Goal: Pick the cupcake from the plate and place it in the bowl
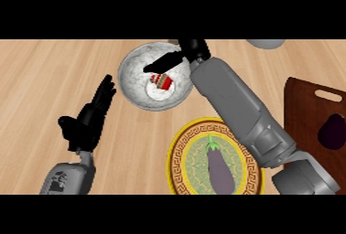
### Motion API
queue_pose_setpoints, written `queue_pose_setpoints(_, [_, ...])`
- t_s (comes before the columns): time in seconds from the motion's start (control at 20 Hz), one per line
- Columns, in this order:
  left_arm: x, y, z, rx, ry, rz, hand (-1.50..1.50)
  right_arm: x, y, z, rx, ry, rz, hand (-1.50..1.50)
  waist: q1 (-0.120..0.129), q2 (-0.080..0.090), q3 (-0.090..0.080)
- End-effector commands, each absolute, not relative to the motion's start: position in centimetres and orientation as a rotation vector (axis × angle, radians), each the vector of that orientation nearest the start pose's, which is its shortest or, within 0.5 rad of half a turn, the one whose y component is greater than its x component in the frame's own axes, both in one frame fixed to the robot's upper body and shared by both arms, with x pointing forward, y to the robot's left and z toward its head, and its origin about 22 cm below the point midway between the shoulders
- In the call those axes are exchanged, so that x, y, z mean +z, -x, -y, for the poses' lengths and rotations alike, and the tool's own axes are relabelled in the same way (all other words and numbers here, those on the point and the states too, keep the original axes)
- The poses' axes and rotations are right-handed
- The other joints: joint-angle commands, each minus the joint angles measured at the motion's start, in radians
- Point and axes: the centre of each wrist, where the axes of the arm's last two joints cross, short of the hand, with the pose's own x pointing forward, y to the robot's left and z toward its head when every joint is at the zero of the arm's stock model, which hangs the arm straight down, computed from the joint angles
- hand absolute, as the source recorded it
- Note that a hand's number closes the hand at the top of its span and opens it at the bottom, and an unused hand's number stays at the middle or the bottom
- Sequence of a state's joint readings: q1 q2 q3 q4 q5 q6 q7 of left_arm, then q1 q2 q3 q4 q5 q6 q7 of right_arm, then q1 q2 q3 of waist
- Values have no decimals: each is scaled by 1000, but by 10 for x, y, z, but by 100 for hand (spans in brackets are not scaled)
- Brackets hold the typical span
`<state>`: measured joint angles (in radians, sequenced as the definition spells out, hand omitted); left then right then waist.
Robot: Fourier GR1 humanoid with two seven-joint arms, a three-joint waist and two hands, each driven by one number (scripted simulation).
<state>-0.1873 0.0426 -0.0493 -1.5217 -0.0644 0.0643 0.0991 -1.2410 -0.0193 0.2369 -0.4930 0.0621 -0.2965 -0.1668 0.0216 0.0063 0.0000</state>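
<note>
The cupcake [161, 82], red and brown with a white base, lies inside the white marbled bowl [135, 68] at the top centre. My right hand [181, 54] reaches over the bowl's far right rim. Its fingers [162, 64] stretch out straight and end just above the cupcake, without curling round it. The yellow patterned plate [181, 137] sits in front of the bowl, partly under my right forearm, and carries a purple eggplant [222, 168]. My left hand [88, 119] rests open at the left, fingers up, apart from the bowl.
A dark brown cutting board [304, 105] with a handle slot lies at the right edge, with a dark purple item [333, 130] on it. A grey object [267, 43] shows at the top right. Bare wooden counter [40, 73] spreads to the left.
</note>
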Motion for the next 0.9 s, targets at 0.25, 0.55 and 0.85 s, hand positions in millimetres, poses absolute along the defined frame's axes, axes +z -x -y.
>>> queue_pose_setpoints(0.25, [37,-268,-207,-119,-56,1588,0,140,-451,106,456,-15,1806,-150,-13,-6,0])
queue_pose_setpoints(0.55, [35,-260,-206,-94,-72,1596,0,137,-443,138,478,-129,1800,-150,-22,-10,0])
queue_pose_setpoints(0.85, [19,-275,-216,-88,-70,1592,0,120,-434,164,514,-163,1793,-150,-19,-6,0])
